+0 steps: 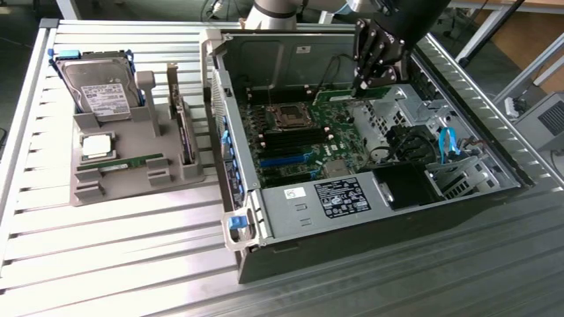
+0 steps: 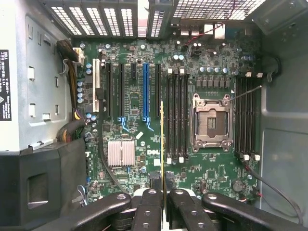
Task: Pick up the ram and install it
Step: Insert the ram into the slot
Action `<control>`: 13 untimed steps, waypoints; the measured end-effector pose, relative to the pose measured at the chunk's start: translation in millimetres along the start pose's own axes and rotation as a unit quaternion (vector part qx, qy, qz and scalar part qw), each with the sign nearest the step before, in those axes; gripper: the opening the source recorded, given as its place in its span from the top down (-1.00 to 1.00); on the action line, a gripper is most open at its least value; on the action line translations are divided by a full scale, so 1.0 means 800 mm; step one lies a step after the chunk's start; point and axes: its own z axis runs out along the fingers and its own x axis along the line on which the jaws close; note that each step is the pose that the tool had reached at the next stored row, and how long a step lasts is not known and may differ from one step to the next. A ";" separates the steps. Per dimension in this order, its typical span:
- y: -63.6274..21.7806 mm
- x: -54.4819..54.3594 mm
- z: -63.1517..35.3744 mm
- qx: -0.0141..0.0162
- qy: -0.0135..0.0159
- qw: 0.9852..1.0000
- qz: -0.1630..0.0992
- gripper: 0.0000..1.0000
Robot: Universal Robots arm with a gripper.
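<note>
1. The arm point(image 1: 273, 10) is leaning over the open computer case point(image 1: 264, 59) from behind and is pointing its gripper point(image 1: 372, 84) straight down into it.
2. The gripper's fingers point(image 2: 149, 207) are squeezing together on the ram point(image 1: 339, 96), holding it by its top edge.
3. The ram is hanging level in the air above the green board point(image 1: 308, 142) inside the case.
4. From the wrist view, the ram point(image 2: 161, 139) is looking like a thin line, just beside the long black slots point(image 2: 177, 115) near the square socket point(image 2: 210, 122).
5. A gray tray point(image 1: 105, 188) is sitting on the exterior view's left of the case, and another green stick point(image 1: 119, 165) is lying in it.
</note>
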 end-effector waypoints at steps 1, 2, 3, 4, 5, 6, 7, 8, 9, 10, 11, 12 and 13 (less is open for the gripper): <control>0.000 0.000 0.001 0.000 0.000 1.000 0.000 0.76; 0.000 0.000 0.002 0.000 0.000 1.000 0.000 0.76; 0.000 0.000 0.003 0.000 0.000 1.000 0.000 0.76; 0.000 0.000 0.003 0.000 0.000 1.000 0.000 0.76; 0.000 0.000 0.005 0.000 0.000 1.000 0.001 0.76; 0.000 0.000 0.006 0.000 0.000 1.000 0.001 0.76; 0.000 0.000 0.006 0.000 0.000 1.000 0.001 0.76; 0.000 0.001 0.008 0.000 0.000 1.000 0.001 0.76; 0.000 0.001 0.009 0.000 0.000 1.000 0.001 0.76; 0.000 0.001 0.010 0.000 0.000 1.000 0.001 0.76; 0.000 0.001 0.011 0.000 0.000 1.000 0.001 0.76; 0.000 0.001 0.012 0.000 0.000 1.000 0.002 0.76; 0.000 0.001 0.013 0.000 0.000 1.000 0.002 0.76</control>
